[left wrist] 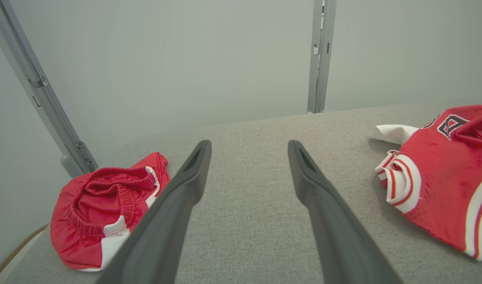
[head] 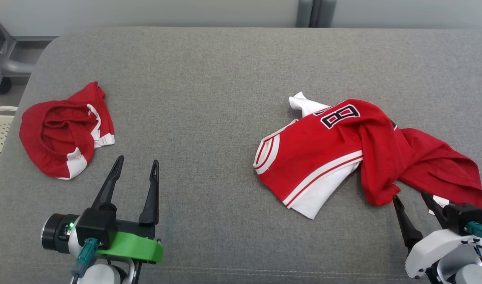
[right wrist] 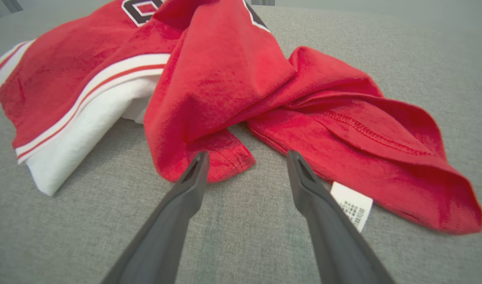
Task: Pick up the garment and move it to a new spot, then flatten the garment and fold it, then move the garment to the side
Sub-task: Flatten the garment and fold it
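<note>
My left gripper point(head: 138, 159) and right gripper point(head: 409, 196) stand open; the jersey point(head: 323, 157) looks soft, limp; I would pinch its near hem point(right wrist: 225, 159).

Soft, even, bright light. Faint shadows sit under the jersey point(right wrist: 209, 79) just beyond the right fingers point(right wrist: 183, 197). Wrist views bow at their edges; cloth nearest the fingertips looks slightly soft.
</note>
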{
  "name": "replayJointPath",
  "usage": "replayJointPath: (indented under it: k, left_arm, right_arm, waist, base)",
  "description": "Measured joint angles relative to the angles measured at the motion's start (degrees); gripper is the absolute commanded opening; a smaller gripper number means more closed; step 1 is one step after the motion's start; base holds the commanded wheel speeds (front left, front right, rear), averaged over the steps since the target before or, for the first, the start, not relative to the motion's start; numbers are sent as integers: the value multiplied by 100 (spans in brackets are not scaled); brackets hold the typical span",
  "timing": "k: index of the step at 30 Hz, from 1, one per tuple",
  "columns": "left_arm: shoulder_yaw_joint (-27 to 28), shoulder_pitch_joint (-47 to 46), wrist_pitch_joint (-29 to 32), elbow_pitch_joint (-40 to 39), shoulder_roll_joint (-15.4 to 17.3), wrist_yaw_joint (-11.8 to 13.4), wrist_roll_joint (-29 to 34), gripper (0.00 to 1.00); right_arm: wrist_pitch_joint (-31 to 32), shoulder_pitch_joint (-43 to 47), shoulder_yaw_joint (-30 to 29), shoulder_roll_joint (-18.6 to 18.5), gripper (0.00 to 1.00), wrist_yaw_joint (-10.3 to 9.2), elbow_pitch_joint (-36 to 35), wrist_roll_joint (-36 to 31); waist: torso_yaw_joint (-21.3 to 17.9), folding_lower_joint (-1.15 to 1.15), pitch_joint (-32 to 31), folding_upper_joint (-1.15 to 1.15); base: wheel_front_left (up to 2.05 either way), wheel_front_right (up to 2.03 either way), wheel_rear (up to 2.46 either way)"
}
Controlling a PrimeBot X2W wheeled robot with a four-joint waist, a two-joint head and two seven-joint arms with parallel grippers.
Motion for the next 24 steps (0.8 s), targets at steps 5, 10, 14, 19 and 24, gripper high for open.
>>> replayJointPath:
  k: [5,10,14,19,24]
  left_arm:
    - [-37,-92,0,15,-42,-5,-24,100]
    - [-46,-171,-1,29,-78,-7,-35,100]
    - [-42,-183,0,27,-102,-7,-43,100]
    - [-8,-183,0,3,-114,2,-43,100]
    - [7,-188,0,-3,-118,2,-41,100]
  right_arm:
    - [-43,-336,233,-222,100,0,392,157]
    - [-16,-581,537,-341,71,0,669,297]
    - [10,-656,630,-404,0,0,826,401]
    - [-18,-635,617,-433,0,0,778,564]
    - [-127,-371,272,-348,0,0,327,712]
  waist:
    - [122,0,166,0]
    - [217,0,287,0]
    - [258,0,345,0]
    - [186,0,381,0]
    - [40,0,400,0]
  base:
    - [0,0,0]
    - [0,0,0]
    - [0,0,0]
    - [0,0,0]
    - [0,0,0]
